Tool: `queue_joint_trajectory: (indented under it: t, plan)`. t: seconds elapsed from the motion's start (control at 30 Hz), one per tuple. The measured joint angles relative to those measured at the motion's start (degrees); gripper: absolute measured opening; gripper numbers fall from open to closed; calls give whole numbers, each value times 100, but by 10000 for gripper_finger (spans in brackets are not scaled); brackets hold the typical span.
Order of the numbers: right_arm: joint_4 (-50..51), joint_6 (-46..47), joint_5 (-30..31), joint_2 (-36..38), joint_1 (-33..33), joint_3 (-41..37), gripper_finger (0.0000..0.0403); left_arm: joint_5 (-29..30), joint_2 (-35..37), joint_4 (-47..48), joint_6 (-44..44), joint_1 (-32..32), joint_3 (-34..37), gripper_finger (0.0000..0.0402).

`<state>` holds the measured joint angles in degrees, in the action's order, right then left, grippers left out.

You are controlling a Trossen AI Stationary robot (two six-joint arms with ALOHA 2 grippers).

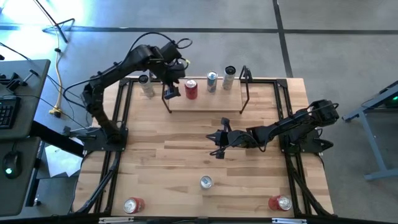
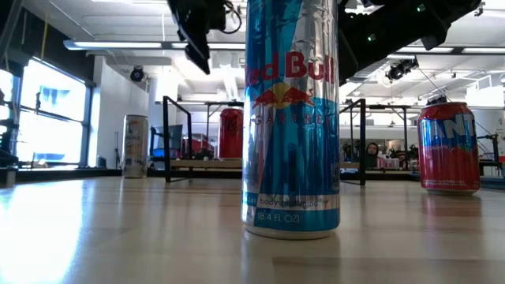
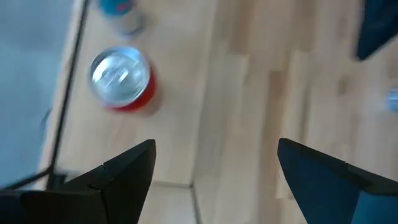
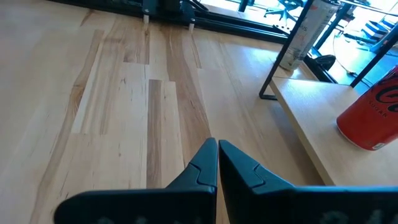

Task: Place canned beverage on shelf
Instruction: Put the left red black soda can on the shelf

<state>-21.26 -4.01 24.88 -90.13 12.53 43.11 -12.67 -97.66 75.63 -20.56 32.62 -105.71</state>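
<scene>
Red can (image 1: 191, 89) stands upright on the shelf (image 1: 205, 102), just right of the left pincer (image 1: 170, 94), upper middle of the high view; pincer released, empty

Red canned beverage (image 1: 191, 89) stands upright on shelf (image 1: 208, 104), near shelf's left end, silver top up. Shelf: small low light-wood board, thin black rod frames upright at both short ends, lying at far middle of table. In low view, red can (image 2: 230, 133) sits on board between black frames. Other cans stand elsewhere, on and off shelf.
</scene>
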Motion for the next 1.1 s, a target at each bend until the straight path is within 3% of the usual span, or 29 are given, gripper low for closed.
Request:
queue_joint_trajectory:
  t: [0.13, 0.3, 0.47, 0.67, 0.83, 1.1]
  plan:
    - [-2, -5, 0, 0, 0, 0, 0, 418, 138, -217, 197, -17, 538, 329]
    - [-2, -5, 0, 0, 0, 0, 0, 429, 163, -377, 504, -49, 1085, 329]
    - [-17, -9, 0, 0, -4, 0, 0, 537, 159, -616, 266, -175, 1445, 329]
    - [-98, -91, 0, 0, -9, 0, 0, 1602, 159, -1385, 251, -382, 1482, 306]
    - [-107, -94, 2, 0, -13, 0, 0, 1465, 85, -1630, 255, -425, 1473, 229]
    - [-131, -116, 0, 0, -13, 0, 0, 1478, -347, -1631, 423, -524, 1482, 16]
